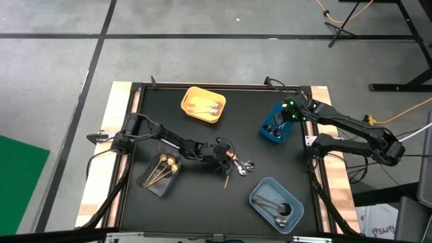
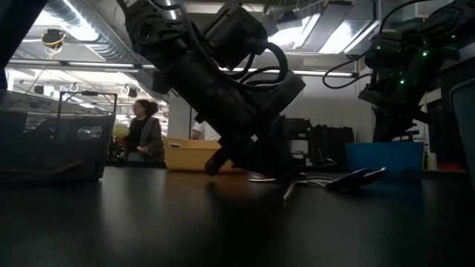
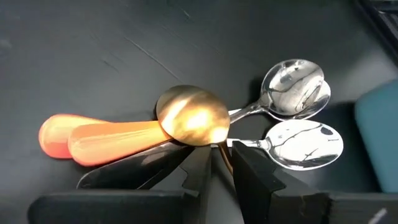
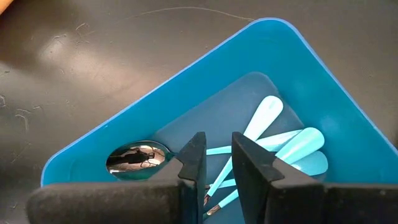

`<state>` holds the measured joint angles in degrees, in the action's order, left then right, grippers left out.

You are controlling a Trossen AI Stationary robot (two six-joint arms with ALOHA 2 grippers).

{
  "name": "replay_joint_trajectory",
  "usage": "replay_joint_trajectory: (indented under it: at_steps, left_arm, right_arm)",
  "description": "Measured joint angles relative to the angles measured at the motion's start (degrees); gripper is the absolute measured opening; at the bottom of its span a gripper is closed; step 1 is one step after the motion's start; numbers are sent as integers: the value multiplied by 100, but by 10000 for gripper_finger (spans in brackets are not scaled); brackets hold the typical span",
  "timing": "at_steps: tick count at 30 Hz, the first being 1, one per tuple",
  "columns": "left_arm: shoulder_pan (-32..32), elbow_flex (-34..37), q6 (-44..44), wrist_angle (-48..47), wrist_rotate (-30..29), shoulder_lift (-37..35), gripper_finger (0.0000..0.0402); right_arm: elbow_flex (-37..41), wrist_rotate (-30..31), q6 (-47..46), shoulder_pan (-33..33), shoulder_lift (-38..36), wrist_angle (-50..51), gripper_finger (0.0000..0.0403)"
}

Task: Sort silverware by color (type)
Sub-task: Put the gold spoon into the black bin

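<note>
Light-blue spoons (image 4: 273, 140) in blue bin (image 4: 348, 118)

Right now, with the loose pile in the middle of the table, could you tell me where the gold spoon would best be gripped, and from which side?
Probably by its thin stem just behind the bowl, from above. The gold spoon lies on the orange handles, so its round bowl is too wide and slick to pinch. The left gripper already straddles that stem, beside three silver spoons. The right gripper is at the blue bin.

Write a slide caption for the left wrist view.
Left gripper closing on a gold spoon lying over orange handles beside three silver spoons.
</note>
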<state>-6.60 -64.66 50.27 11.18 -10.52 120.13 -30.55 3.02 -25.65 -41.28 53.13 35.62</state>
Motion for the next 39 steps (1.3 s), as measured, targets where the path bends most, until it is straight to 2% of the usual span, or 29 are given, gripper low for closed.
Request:
replay_joint_trajectory:
  at_steps: [11,21,32,39]
  left_arm:
    - [189,11,-119,-22,209,-8,54]
    - [189,11,-95,18,205,-4,9]
    - [197,37,-137,515,264,14,5]
    - [193,50,-578,412,233,-367,4]
  right_arm:
    - [0,-2,0,0,0,0,66]
    - [0,-2,-2,0,1,0,66]
    - [0,-2,-2,0,0,0,66]
    - [0,-2,-1,0,2,1,66]
